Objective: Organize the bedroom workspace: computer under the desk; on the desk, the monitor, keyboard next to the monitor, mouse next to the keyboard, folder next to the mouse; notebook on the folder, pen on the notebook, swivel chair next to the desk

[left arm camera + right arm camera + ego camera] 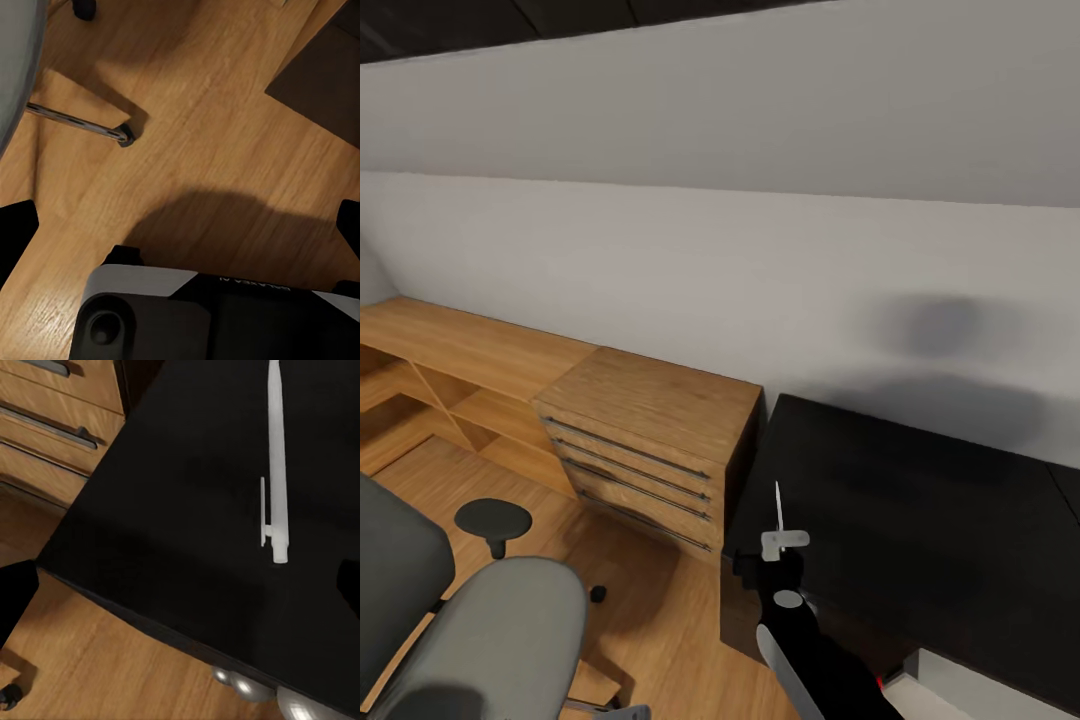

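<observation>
The pen [277,450] is lying flat on the desk [180,510], near its corner by the oak drawers [645,450]. Right gripper [180,585] hangs just above it, fingers spread wide, empty. I'd centre over the barrel before closing; it's thin and could roll.

A pale grey wall [690,260] is seen beneath a sloped ceiling [760,90]. Low oak cabinets [645,445] are set against it on an oak plank floor [660,620].
</observation>
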